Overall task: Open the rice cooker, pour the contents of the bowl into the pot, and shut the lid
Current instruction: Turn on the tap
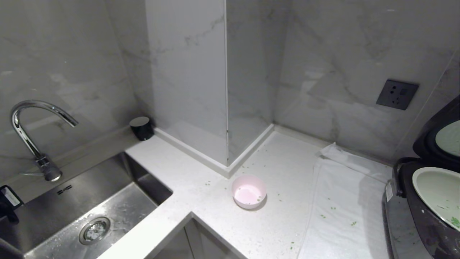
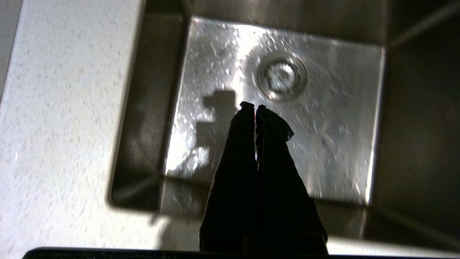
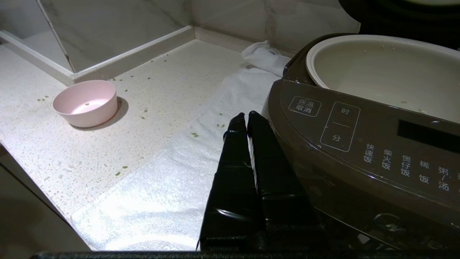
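Note:
The dark brown rice cooker (image 1: 409, 216) stands at the right edge with its lid (image 1: 429, 135) raised. The pale pot (image 1: 436, 194) inside holds a few green bits of the contents (image 1: 455, 221). The pink bowl (image 1: 249, 191) sits upright mid-counter, nearly empty apart from a few green specks. My right gripper (image 3: 246, 114) is shut on nothing, high beside the rice cooker (image 3: 359, 144); the bowl (image 3: 86, 102) lies off to its side. My left gripper (image 2: 251, 105) is shut and empty, hanging over the sink's drain (image 2: 282, 75).
A steel sink (image 1: 54, 216) with a curved faucet (image 1: 32, 126) fills the left. A white towel (image 1: 341, 201) lies under and beside the cooker, with green bits scattered on it and on the counter. A black cup (image 1: 142, 127) stands by the marble column (image 1: 187, 79).

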Available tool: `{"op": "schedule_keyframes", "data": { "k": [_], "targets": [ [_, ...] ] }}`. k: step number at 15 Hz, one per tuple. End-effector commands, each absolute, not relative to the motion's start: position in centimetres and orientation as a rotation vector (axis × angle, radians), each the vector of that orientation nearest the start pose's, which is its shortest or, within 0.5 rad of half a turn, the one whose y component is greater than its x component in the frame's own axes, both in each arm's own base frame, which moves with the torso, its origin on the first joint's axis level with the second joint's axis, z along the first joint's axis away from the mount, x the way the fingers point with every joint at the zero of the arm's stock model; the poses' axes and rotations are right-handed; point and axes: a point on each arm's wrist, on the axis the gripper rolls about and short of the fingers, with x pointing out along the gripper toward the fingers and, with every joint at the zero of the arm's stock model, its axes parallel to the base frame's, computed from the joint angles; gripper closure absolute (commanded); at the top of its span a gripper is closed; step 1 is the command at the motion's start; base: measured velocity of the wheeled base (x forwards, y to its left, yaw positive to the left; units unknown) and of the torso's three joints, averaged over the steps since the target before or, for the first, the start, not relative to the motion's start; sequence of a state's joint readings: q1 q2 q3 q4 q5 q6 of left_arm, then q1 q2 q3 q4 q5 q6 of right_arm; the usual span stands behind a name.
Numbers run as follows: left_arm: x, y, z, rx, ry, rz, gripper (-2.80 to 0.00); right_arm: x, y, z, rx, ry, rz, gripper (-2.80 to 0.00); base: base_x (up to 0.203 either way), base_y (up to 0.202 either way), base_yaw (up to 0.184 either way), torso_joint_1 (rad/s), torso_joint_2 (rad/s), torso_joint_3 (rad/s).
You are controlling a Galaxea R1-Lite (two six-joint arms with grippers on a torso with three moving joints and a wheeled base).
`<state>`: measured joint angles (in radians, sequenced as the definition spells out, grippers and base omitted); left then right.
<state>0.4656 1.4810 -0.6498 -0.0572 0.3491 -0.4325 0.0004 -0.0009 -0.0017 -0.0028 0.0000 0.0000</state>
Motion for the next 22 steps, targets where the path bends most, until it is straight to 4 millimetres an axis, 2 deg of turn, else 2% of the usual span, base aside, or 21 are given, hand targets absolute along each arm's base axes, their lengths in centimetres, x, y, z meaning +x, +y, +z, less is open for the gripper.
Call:
{"op": "schedule_keyframes", "data": {
  "k": [1,3,5,8,10,11,16,20,22],
  "targets": [
    [21.9,14.7,10.7,-0.458,0.659,1.03,0.0,-2.3,0.0,7.6,0.0,-0.005,0.0,0.0,0.0,0.0,0.0,0.0,0.0,0.0],
    [23.2,17.6,9.2,-0.471,0.588,1.077,0.0,-2.3,0.0,7.6,0.0,-0.005,0.0,0.0,0.0,0.0,0.0,0.0,0.0,0.0],
    [25.0,20.4,8.4,-0.46,0.445,1.093,0.0,-2.3,0.0,7.6,0.0,-0.004,0.0,0.0,0.0,0.0,0.0,0.0,0.0,0.0],
    [26.9,20.6,9.1,-0.43,0.387,1.021,0.0,-2.3,0.0,7.6,0.0,-0.005,0.0,0.0,0.0,0.0,0.0,0.0,0.0,0.0],
    [28.4,21.3,8.8,-0.432,0.373,1.011,0.0,-2.3,0.0,7.6,0.0,-0.005,0.0,0.0,0.0,0.0,0.0,0.0,0.0,0.0],
    [29.0,21.8,8.0,-0.435,0.389,1.013,-2.8,-2.3,0.0,7.6,0.0,-0.005,0.001,0.0,0.0,0.0,0.0,0.0,0.0,0.0],
    [33.4,24.4,4.6,-0.496,0.432,1.019,-2.8,-2.3,0.0,7.6,0.0,-0.005,0.0,0.0,0.0,0.0,0.0,0.0,0.0,0.0],
    [36.1,24.8,6.1,-0.555,0.366,0.923,-2.8,-2.3,0.0,7.6,0.0,-0.005,0.001,0.0,0.0,0.0,0.0,0.0,0.0,0.0],
    [37.2,24.6,6.1,-0.555,0.353,0.904,-2.8,-2.3,0.0,7.6,0.0,-0.005,0.001,0.0,0.0,0.0,0.0,0.0,0.0,0.0]
  ]
}}
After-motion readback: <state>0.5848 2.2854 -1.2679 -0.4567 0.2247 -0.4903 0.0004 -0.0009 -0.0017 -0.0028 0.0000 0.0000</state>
